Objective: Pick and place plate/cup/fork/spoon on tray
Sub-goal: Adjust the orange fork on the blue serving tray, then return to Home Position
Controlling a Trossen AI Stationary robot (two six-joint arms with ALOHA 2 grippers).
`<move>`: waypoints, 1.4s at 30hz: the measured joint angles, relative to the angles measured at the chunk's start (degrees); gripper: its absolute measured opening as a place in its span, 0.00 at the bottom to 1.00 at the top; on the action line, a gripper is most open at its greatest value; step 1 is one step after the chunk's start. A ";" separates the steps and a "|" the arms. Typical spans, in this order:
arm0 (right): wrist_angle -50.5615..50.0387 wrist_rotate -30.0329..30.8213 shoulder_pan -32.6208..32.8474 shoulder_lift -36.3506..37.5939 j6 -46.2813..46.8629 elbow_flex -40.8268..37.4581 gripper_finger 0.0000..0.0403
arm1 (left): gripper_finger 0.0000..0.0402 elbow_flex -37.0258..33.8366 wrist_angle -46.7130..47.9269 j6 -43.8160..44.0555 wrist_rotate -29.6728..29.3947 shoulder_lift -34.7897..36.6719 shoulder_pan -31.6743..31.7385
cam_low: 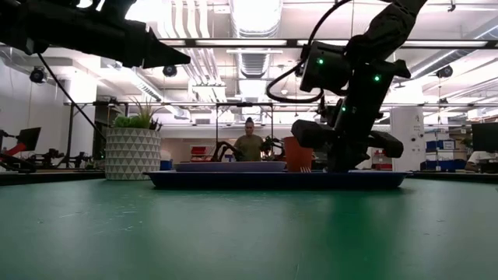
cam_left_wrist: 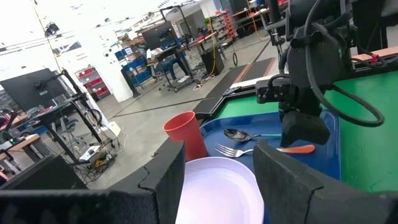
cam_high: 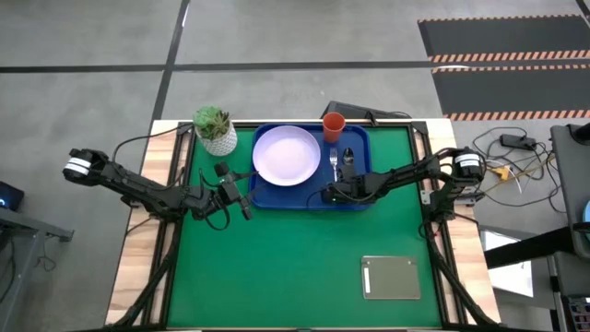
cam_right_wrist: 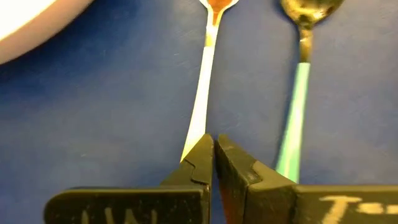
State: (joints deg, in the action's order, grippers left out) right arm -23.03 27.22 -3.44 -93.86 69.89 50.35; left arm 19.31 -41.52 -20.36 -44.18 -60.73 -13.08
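The blue tray (cam_high: 311,199) sits at the far middle of the green table (cam_high: 304,258) and holds all four items. The plate (cam_high: 287,155) fills its left half; the cup (cam_high: 334,124) stands upright at the far right corner. The fork (cam_high: 334,164) and the spoon (cam_high: 348,161) lie side by side in the right part — close together, not touching, the fork nearer the plate.

The right gripper (cam_high: 330,194) hangs over the tray's near right edge, its fingers (cam_right_wrist: 200,163) pressed together with nothing between them, just above the fork's handle end.

The left gripper (cam_high: 241,205) hovers over the table beside the tray's near left corner, fingers (cam_left_wrist: 168,171) spread apart and empty.

A potted plant (cam_high: 215,129) stands left of the tray, and a grey slab (cam_high: 391,277) lies near the front right.
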 joint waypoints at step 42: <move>38.30 -12.85 10.18 38.07 -69.55 -25.44 0.02 | 0.25 3.41 55.04 6.30 41.31 34.59 -7.52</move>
State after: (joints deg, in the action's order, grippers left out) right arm 15.27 14.37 6.74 -55.80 0.34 24.91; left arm 22.72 13.52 -14.06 -2.87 -26.14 -20.60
